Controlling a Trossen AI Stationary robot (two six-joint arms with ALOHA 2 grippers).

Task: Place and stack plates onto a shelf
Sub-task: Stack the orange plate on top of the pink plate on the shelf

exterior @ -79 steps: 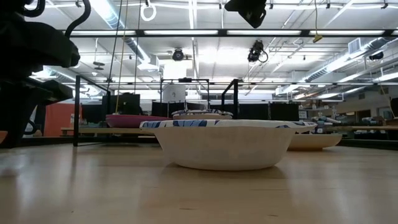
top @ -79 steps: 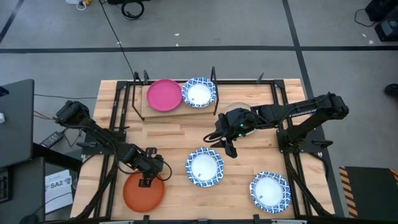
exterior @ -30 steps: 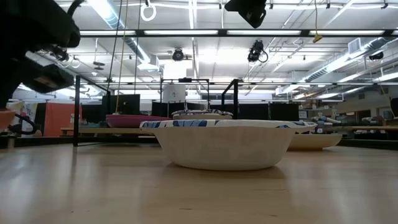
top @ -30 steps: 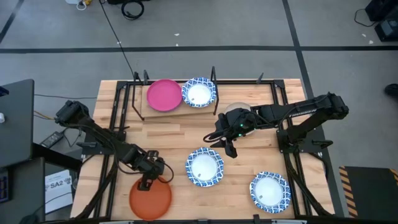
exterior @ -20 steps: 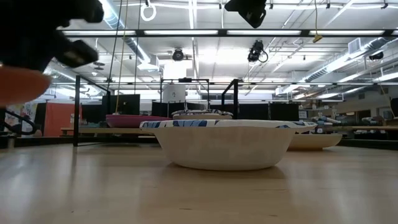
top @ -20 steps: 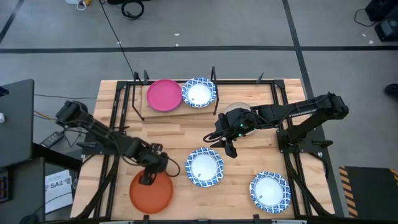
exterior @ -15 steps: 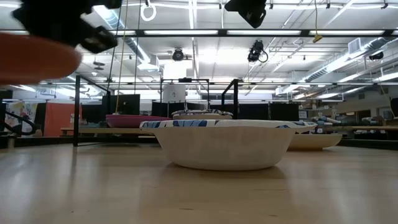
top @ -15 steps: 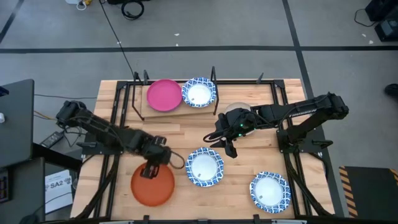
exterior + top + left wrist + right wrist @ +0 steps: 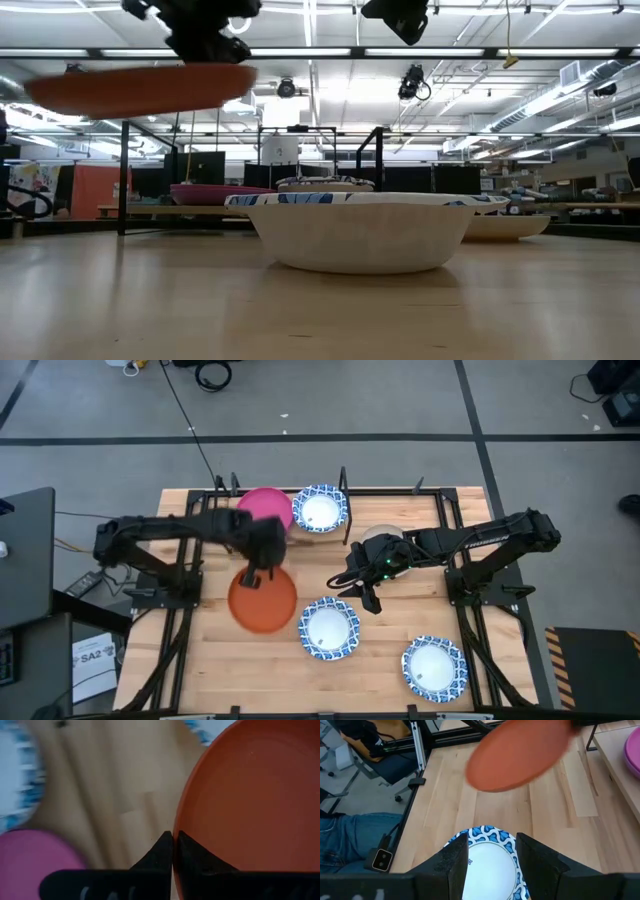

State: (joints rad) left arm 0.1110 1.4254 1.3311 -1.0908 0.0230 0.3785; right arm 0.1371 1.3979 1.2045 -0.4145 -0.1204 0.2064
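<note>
My left gripper is shut on an orange plate that hangs in the air over the table's left middle, just short of the shelf. On the shelf lie a magenta plate and a blue-and-white plate, side by side. My right gripper stands open and still above another blue-and-white plate, which rests on the table. A third blue-and-white plate lies near the front right. My left gripper pinches the orange plate's rim between its two fingers, at the plate's far side, one finger on the plate's inner face and one outside the rim. The fingers come steeply from above. The plate hangs about level, clear of the table.
Black frame posts stand at the shelf's ends and corners. Bare wood lies between the plates. A person's leg in jeans shows beside the table in the right wrist view.
My left gripper has risen and swung from the table's near left corner toward the far edge and the shelf, turning as it went after closing on the orange plate. The orange plate has come up with it, lifted clear of the table and still about level.
</note>
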